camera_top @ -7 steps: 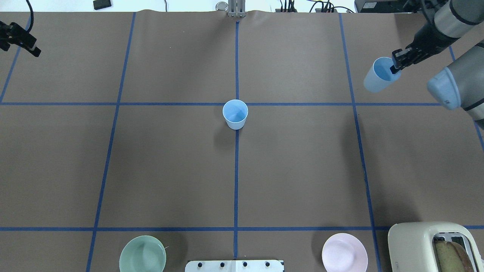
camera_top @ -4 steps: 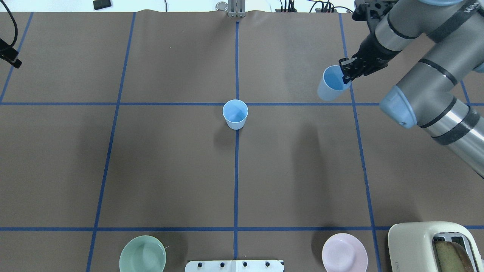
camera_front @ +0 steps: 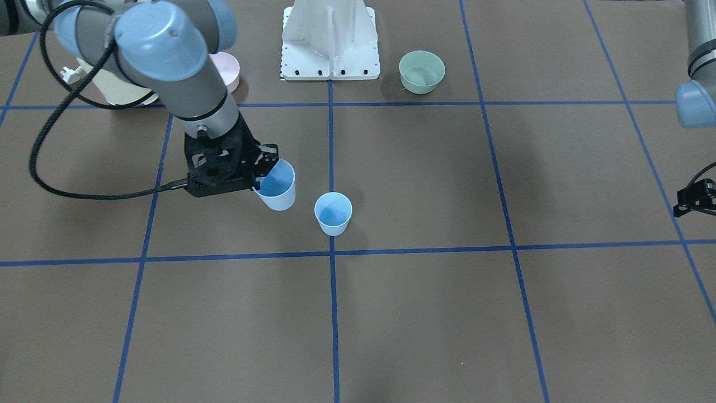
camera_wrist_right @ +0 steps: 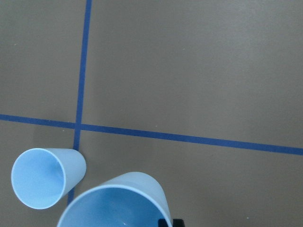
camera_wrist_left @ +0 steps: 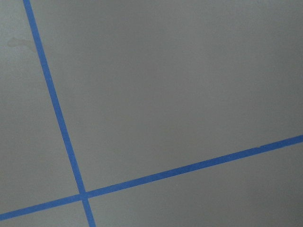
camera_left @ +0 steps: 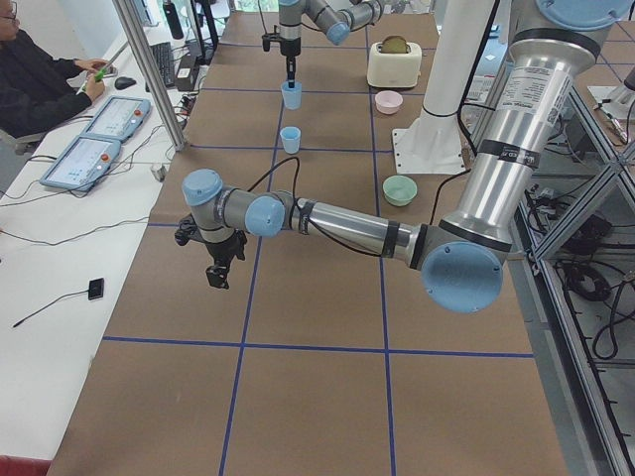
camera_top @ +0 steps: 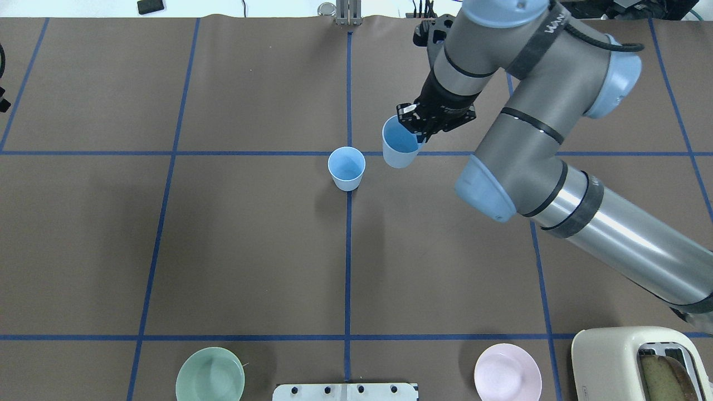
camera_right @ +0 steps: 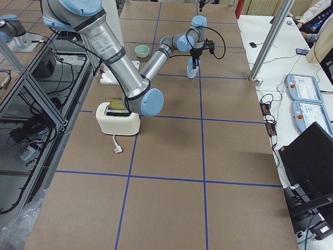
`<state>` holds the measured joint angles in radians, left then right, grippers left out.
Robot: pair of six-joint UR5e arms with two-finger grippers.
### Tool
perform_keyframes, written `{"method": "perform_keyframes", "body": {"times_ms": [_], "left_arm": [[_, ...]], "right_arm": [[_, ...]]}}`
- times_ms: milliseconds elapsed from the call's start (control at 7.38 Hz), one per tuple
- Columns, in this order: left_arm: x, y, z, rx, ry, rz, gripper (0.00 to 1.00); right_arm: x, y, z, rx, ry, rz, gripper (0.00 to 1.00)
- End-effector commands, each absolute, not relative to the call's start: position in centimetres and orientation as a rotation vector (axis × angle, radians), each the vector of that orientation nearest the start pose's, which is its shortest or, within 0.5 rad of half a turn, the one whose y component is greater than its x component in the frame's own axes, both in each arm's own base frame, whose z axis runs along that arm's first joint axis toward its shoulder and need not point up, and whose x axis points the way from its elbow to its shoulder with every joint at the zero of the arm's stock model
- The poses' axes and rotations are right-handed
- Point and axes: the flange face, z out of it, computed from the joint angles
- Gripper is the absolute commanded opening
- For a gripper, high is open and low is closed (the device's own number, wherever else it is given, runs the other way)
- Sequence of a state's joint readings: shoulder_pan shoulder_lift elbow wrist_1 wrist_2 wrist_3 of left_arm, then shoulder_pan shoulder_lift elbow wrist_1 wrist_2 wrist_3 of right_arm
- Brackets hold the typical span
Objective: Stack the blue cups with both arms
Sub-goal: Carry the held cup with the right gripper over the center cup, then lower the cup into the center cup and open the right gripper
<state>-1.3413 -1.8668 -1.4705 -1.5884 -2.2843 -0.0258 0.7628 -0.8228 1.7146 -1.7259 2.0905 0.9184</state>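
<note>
Standing blue cup (camera_top: 346, 168) near held blue cup (camera_top: 400, 149).

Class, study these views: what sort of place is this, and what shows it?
Probably a robotics lab: two robot arms at a white base stand, a table gridded with blue tape, and an operator beside control pendants.

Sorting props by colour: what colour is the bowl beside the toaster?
Pale pink. The bowl beside the toaster shows best in the overhead exterior view.
</note>
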Motion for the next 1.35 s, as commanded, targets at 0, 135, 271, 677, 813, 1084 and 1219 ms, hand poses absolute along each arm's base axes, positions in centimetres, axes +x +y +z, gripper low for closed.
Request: {"method": "perform_keyframes", "body": {"times_ms": [0,135,271,677,813,1084,1219], "left_arm": [[7.3,-61.8,55.6,0.119,0.735,0.271,0.98],[7.3,-61.8,55.7,0.121,0.735,0.272,0.98],[7.3,-61.8,55.7,0.121,0.735,0.272,0.98],[7.2,-61.5,56.1,0.116,0.736,0.271,0.98],[7.2,-61.5,56.1,0.116,0.736,0.271,0.98],[7.2,-61.5,56.1,0.116,0.735,0.270,0.98],[7.2,-61.5,56.1,0.116,0.735,0.270,0.98]], "right_arm": [[-45.9,-50.4,14.8,0.087,-0.839,-0.115,0.00],[-47.8,-51.1,14.4,0.089,-0.827,-0.121,0.00],[-49.3,-51.5,14.5,0.098,-0.832,-0.128,0.00],[-50.5,-52.0,14.8,0.125,-0.850,-0.143,0.00],[-51.0,-52.5,14.1,0.132,-0.846,-0.142,0.00],[-51.7,-53.2,13.0,0.133,-0.843,-0.141,0.00],[-51.7,-53.2,13.2,0.132,-0.841,-0.142,0.00]]}}
